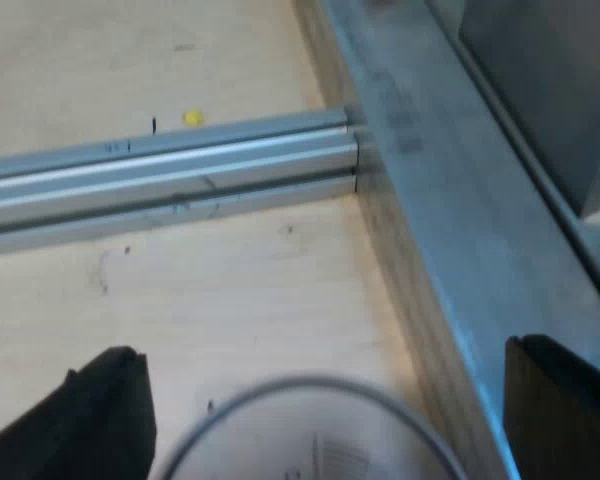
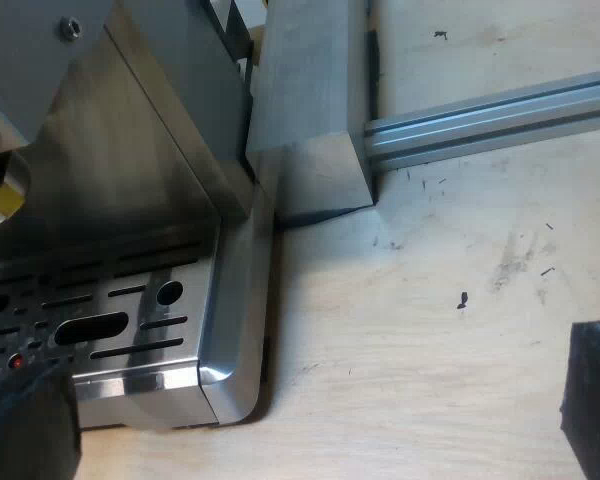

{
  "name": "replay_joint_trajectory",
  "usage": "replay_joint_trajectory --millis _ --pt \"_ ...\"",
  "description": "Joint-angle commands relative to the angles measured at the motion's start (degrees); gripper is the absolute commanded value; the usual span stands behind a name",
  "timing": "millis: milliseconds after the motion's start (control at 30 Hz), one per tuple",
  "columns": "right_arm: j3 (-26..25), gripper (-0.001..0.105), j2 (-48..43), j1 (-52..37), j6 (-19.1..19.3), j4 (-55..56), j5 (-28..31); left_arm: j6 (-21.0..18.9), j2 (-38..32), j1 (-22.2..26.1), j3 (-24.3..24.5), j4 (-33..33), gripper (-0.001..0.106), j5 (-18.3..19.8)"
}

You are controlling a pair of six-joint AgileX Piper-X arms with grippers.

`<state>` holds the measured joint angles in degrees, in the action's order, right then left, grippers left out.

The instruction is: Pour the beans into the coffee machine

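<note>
A clear measuring glass (image 1: 280, 385) stands on the pale wooden table, its round rim and printed scale seen from above. My left gripper (image 1: 330, 420) is open, with one black finger (image 1: 105, 415) on each side of the glass and a gap between each finger and the rim. I can see part of the inside of the glass. The espresso machine (image 2: 130, 180) shows its steel body and slotted drip tray (image 2: 130, 330). My right gripper (image 2: 310, 430) hangs open low over the table at the drip tray's corner, holding nothing.
An aluminium rail (image 1: 170, 175) lies across the table beyond the glass and meets a second metal beam (image 1: 430, 180) at a right angle. A grey block (image 2: 305, 110) stands against the machine's side, with another rail (image 2: 490, 120) running off from it. A small yellow dot (image 1: 192, 118) marks the wood.
</note>
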<state>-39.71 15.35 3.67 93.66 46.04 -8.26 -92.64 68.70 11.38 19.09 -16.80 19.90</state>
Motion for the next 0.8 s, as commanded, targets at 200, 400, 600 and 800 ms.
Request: replay_joint_trajectory --millis 200,400,600,800 --pt "-0.81 0.104 -0.21 0.01 -0.05 0.03 -0.96 -1.64 -1.46 0.16 4.25 -0.16 0.073 2.71" --pt "-0.81 0.104 -0.21 0.01 -0.05 0.03 -0.96 -1.64 -4.50 0.16 7.04 4.24 0.073 2.71" --pt "-0.81 0.104 -0.21 0.01 -0.05 -0.48 -0.96 -1.33 -10.45 0.16 9.35 10.73 0.073 2.99" --pt "-0.81 0.104 -0.21 0.01 -0.05 -4.26 -0.96 -1.33 -19.86 0.16 11.75 16.80 0.073 2.97"
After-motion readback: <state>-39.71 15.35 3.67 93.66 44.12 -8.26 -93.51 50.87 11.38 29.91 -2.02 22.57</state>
